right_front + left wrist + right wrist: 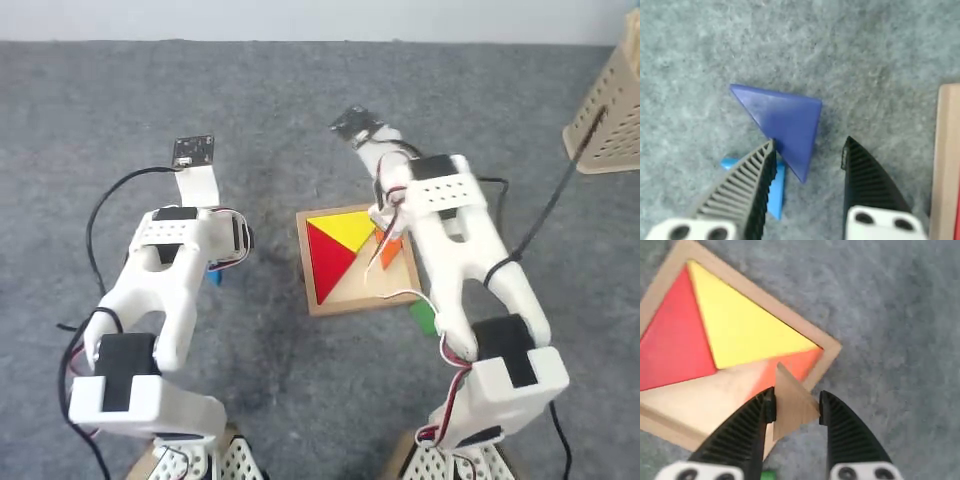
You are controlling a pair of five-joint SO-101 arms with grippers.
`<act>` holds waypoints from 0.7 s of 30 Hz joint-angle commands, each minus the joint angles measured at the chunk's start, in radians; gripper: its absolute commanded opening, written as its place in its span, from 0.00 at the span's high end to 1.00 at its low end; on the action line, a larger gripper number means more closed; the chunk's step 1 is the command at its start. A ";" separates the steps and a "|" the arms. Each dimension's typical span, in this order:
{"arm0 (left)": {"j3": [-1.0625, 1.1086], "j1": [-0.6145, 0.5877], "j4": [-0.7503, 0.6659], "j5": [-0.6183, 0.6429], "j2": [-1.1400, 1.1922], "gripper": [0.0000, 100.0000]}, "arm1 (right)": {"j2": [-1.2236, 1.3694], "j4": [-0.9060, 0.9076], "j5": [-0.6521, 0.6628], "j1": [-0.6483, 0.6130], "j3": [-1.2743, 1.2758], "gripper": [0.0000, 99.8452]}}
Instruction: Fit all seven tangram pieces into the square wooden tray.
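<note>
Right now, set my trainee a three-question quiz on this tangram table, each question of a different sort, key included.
1. True or false: the large yellow triangle lies inside the square wooden tray.
2. The right gripper holds: A a green block, B an orange tangram piece, C nothing.
3. Is the left gripper above the dark blue triangle open or shut?
Key: 1 true; 2 B; 3 open.

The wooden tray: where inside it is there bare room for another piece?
Bare wood shows in the near half of the tray, bordered by the red triangle, the near rim and the orange piece. The yellow triangle fills the far side, and the right side is crowded: the right pincer grips the orange piece there.
</note>
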 commanded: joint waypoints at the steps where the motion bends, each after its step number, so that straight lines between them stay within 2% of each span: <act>1: -0.005 0.002 -0.015 -0.017 -0.052 0.79 | -0.044 0.010 -0.095 0.151 0.005 0.96; 4: -0.008 0.008 -0.015 -0.017 -0.052 0.79 | -0.008 -0.010 -0.094 0.242 0.023 0.96; 8: -0.004 0.002 -0.015 -0.017 -0.052 0.79 | 0.081 -0.016 -0.084 0.298 0.023 0.96; 15: -0.004 0.002 -0.015 -0.017 -0.052 0.79 | 0.139 -0.005 -0.107 0.311 -0.012 0.83; 21: -0.004 0.002 -0.015 -0.017 -0.052 0.79 | 0.085 -0.004 -0.135 0.323 -0.009 0.83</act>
